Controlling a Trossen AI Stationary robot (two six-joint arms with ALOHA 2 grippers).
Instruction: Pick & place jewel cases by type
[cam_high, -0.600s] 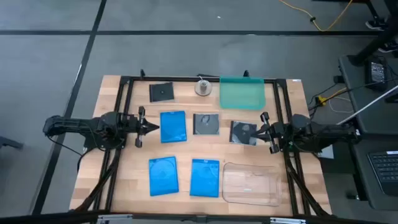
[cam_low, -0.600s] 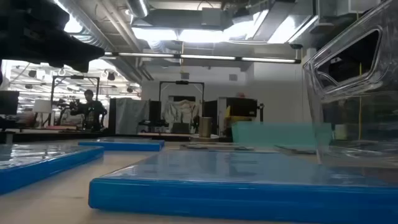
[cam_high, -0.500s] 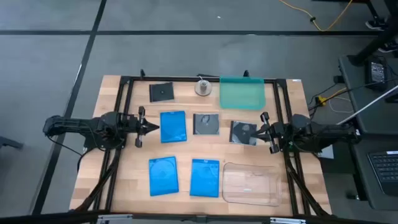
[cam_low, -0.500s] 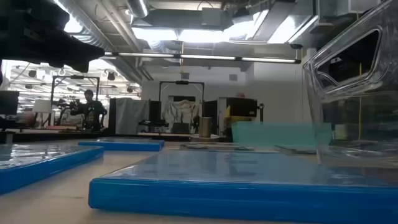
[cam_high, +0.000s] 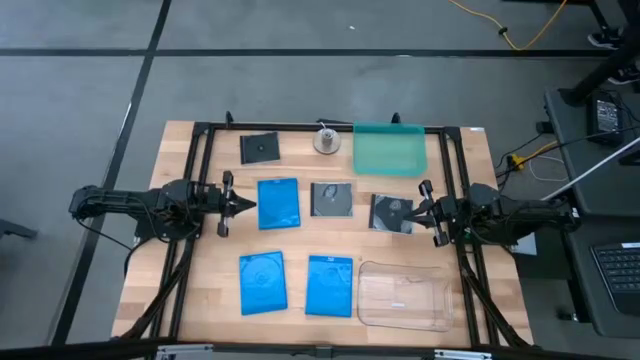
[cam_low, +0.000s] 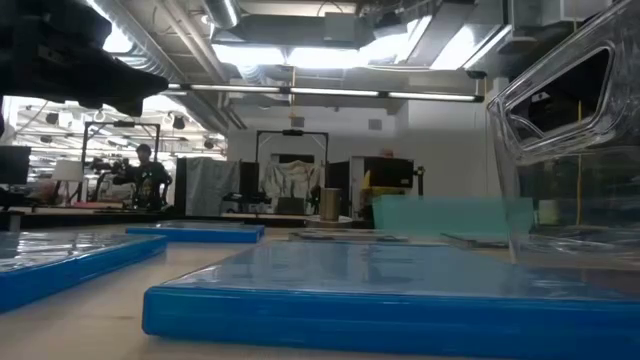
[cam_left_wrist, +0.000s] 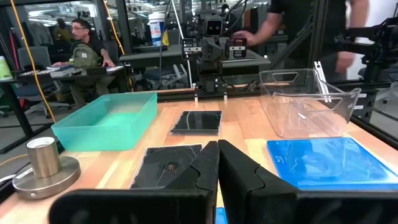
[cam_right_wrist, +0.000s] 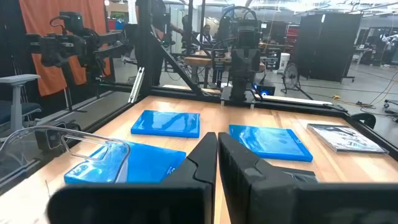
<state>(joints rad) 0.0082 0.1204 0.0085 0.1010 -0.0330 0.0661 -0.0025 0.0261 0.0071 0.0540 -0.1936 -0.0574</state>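
Note:
Three blue jewel cases lie flat on the table: one mid-table (cam_high: 279, 203) and two near the front edge (cam_high: 263, 281) (cam_high: 330, 285). Three dark cases lie flat too: one at the far edge (cam_high: 259, 148), one in the middle (cam_high: 331, 199) and one right of it (cam_high: 391, 213). My left gripper (cam_high: 246, 204) is shut and points at the mid-table blue case from the left, a little short of it. My right gripper (cam_high: 414, 212) is shut at the right edge of the right dark case. Each wrist view shows its own fingers closed together (cam_left_wrist: 217, 149) (cam_right_wrist: 216, 140) above the table.
A teal-green tray (cam_high: 389, 149) sits at the far right and a clear plastic tray (cam_high: 403, 295) at the near right. A small round metal stand (cam_high: 327, 140) is at the far edge. A black frame (cam_high: 205, 150) rims the table. People sit in the room behind.

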